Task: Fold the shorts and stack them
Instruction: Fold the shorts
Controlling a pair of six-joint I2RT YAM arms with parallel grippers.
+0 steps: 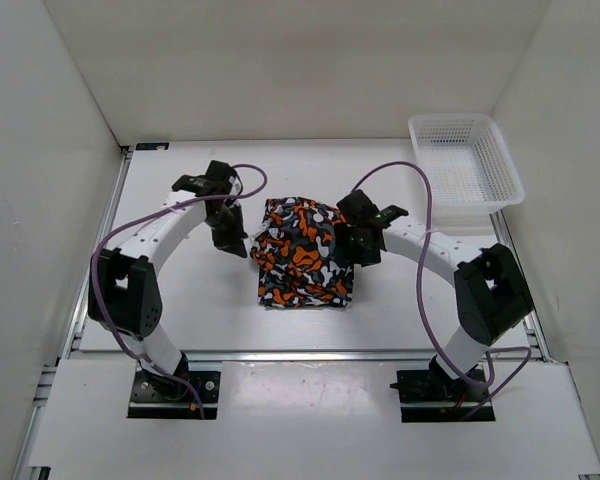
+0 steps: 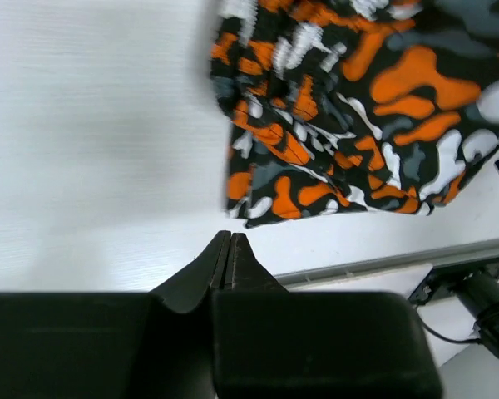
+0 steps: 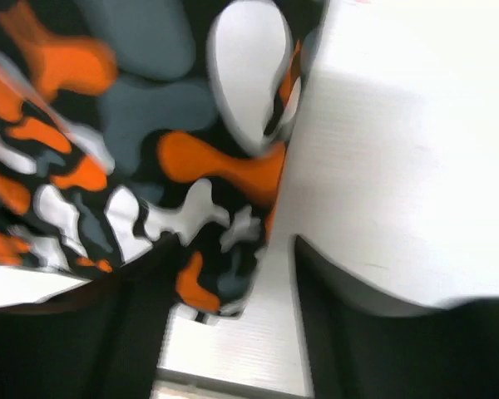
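The shorts [image 1: 302, 252], printed in orange, white, grey and black, lie folded in a rough rectangle at the middle of the table. My left gripper [image 1: 232, 240] is shut and empty, just left of the shorts' left edge; in the left wrist view its fingertips [image 2: 229, 243] meet below the cloth [image 2: 349, 116]. My right gripper [image 1: 365, 250] is open at the shorts' right edge. In the right wrist view a corner of the shorts [image 3: 216, 274] lies between its spread fingers [image 3: 333, 283], not pinched.
A white mesh basket [image 1: 468, 165] stands at the back right of the table. White walls close in the left, back and right. The table's front rail [image 1: 300, 354] runs just in front of the shorts.
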